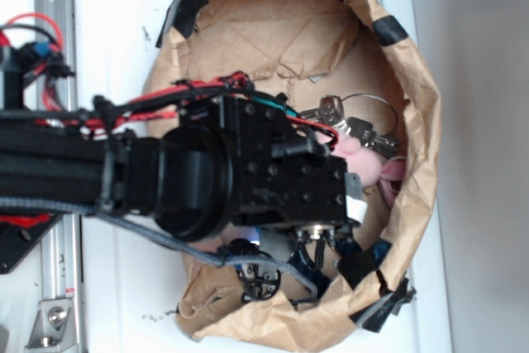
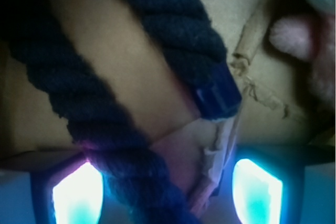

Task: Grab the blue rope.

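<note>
The blue rope (image 2: 105,129) fills the wrist view: thick, dark navy, twisted in fat strands with a fuzzy surface, two legs running close together over brown paper. One leg ends in a glossy dark cap (image 2: 216,95), likely tape or a melted tip; the other passes down between the two glowing fingertips (image 2: 79,195) of the gripper (image 2: 168,192). The jaws stand apart, one pad on each side, with the rope's leg lying nearer the left pad and nothing pinched yet.

It looks soft and limp, light, with enough nap that it shouldn't slip once squeezed. I'd take it across the thick twisted body rather than on the smooth capped end, which seems the slicker part. Being floppy, it will probably drape and drag its free leg when lifted.

From the outside, the rope is barely visible, just a dark navy bit (image 1: 299,264) under the arm near the lower rim of the crumpled paper bag (image 1: 417,97), which is patched with black tape and lies open like a bowl. Also inside are a bunch of metal keys on a ring (image 1: 351,121) and a pink plush toy (image 1: 364,159), beside the gripper's body, apart from the rope.
</note>
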Action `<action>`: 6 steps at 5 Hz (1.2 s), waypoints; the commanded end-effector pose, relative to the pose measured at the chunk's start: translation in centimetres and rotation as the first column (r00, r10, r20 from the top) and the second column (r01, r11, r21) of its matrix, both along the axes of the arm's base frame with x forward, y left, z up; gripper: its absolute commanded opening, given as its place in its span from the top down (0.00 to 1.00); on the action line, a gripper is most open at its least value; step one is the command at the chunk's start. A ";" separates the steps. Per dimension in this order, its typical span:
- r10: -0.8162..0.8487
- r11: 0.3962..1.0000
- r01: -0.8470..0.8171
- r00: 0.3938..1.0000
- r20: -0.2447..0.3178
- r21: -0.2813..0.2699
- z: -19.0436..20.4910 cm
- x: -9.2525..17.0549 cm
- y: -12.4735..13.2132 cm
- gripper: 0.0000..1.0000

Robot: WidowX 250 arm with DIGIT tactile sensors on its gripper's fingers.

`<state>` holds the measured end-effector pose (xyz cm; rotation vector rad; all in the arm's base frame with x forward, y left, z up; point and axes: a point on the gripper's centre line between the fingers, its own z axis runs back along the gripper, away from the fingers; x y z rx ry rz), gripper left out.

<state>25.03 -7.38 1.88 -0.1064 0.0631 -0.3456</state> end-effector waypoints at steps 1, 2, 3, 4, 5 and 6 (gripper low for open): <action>0.030 0.999 -0.028 0.998 0.049 -0.047 -0.9 0.4 0.3 1.00; 0.059 0.997 -0.056 0.997 0.052 -0.062 -0.8 -0.2 0.5 1.00; 0.090 0.996 -0.090 0.984 0.152 -0.008 1.7 -0.5 1.6 1.00; 0.209 0.975 -0.220 0.936 0.282 0.008 6.6 -0.2 3.0 1.00; 0.305 0.945 -0.326 0.891 0.336 0.006 11.6 -0.2 4.8 1.00; 0.389 0.915 -0.404 0.861 0.327 -0.023 15.2 0.2 7.9 1.00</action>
